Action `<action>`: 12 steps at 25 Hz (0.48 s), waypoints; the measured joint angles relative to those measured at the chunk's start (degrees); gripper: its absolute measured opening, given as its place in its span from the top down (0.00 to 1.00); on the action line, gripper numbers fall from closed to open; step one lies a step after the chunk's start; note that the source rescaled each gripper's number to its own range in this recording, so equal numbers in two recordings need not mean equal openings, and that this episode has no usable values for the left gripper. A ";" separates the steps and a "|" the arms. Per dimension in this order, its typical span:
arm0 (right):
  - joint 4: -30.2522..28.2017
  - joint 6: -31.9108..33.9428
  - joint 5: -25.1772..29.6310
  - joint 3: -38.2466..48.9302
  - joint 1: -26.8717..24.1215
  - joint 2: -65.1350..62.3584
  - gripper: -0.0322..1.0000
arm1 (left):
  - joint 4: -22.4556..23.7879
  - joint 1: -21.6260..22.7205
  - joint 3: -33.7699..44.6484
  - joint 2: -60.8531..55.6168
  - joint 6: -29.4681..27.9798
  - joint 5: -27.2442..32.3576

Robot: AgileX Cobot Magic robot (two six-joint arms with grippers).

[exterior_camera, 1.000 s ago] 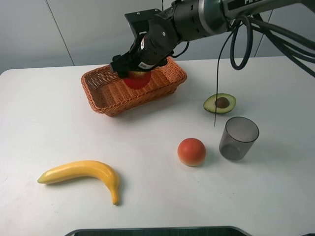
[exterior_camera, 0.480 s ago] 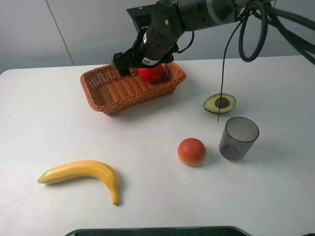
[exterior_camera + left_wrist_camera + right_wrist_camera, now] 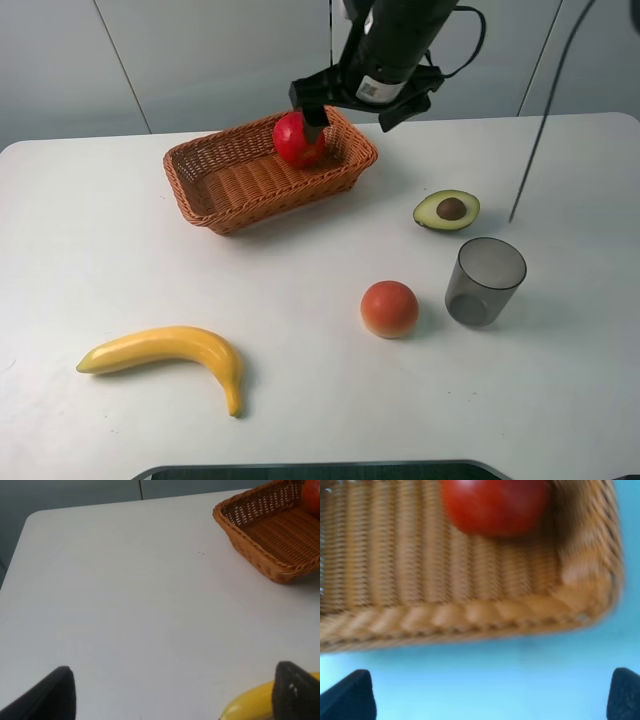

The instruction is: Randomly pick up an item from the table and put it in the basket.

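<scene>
Since a second ago my right gripper (image 3: 490, 695) has lifted toward the top middle of the overhead frame, clear of the table (image 3: 120, 250), and the basket (image 3: 215, 200), upper centre-left, now has the apple (image 3: 297, 138) sitting loose in its right end. Its jaws are wide apart and empty, and my left gripper (image 3: 172, 692) is spread with nothing between too. Apple looks firm, smooth and likely to roll, so I'd pinch across its widest middle if re-grabbing.
</scene>
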 joint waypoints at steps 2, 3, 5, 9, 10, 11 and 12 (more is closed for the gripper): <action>0.75 -0.02 0.61 3.10 -2.73 -2.74 0.00 | 0.00 0.00 0.00 0.00 0.00 0.00; 1.18 -0.12 0.74 4.98 -4.36 -4.42 0.00 | 0.00 0.00 0.00 0.00 0.00 0.00; 2.16 -0.41 0.90 8.92 -7.42 -7.73 0.00 | 0.00 0.00 0.00 0.00 0.00 0.00; 3.91 -1.59 1.03 16.05 -14.22 -15.82 0.00 | 0.00 0.00 0.00 0.00 0.00 0.00; 4.07 -2.03 1.34 17.92 -15.86 -18.10 0.00 | 0.00 0.00 0.00 0.00 0.00 0.00; 4.07 -2.33 1.65 19.72 -17.45 -20.49 0.00 | 0.00 0.00 0.00 0.00 0.00 0.00; 4.07 -2.92 1.79 21.51 -18.72 -22.54 0.00 | 0.00 0.00 0.00 0.00 0.00 0.00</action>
